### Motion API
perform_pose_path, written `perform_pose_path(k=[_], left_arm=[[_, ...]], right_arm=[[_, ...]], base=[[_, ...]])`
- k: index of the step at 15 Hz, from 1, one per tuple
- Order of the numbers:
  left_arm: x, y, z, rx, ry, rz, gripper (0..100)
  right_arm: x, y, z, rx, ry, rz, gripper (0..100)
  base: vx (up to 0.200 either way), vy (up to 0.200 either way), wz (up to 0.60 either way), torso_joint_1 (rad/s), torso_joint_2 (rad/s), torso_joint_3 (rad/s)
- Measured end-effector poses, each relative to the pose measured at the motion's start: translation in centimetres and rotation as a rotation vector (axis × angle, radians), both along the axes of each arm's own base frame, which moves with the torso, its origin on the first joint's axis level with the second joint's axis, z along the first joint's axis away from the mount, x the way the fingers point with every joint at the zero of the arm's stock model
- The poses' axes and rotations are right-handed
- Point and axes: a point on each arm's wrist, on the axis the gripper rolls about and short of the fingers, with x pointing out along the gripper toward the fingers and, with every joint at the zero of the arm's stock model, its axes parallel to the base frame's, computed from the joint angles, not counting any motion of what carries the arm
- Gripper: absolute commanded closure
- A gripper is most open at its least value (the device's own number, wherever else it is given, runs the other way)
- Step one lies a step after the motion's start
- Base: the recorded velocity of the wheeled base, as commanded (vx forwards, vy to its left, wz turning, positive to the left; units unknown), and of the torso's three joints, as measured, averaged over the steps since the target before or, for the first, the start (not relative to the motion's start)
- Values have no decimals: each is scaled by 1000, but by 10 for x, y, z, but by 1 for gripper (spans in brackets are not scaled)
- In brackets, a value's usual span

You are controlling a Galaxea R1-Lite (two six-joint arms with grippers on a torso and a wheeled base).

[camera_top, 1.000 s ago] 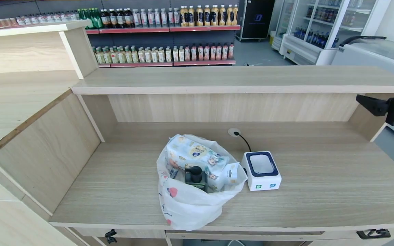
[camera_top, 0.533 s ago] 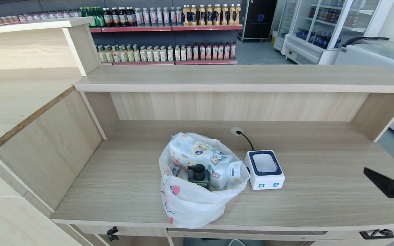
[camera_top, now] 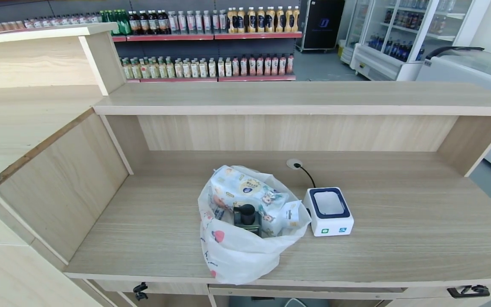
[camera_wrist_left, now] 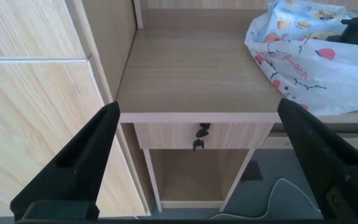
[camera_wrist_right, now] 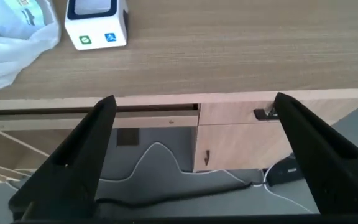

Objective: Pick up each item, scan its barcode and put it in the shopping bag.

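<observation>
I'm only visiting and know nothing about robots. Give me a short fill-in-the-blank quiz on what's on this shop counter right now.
1. The white scanner stands on the wooden counter, to the robot's ____ of the shopping bag.
2. The dark pump bottle sits ____ the shopping bag.
3. The left gripper and the right gripper are both ____, not shut, and hold nothing.

Missing words: right; inside; open.

A light wooden checkout counter [camera_top: 399,221] fills the frame. At its centre a white plastic shopping bag [camera_top: 237,251] reaches the front edge. Just right of it stands a white barcode scanner [camera_top: 330,212], its black cable [camera_top: 306,175] running up to a grommet [camera_top: 294,163].
</observation>
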Motion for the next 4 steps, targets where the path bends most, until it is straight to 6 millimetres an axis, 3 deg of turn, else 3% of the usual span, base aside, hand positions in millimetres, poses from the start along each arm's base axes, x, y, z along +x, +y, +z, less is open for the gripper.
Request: perform_pose_path(k=[4], left_arm=[[0, 0, 0, 0, 0, 0, 0]], right_arm=[[-12, 0, -9, 2, -112, 12, 0]], base=[[0, 0, 0, 0, 0, 0]])
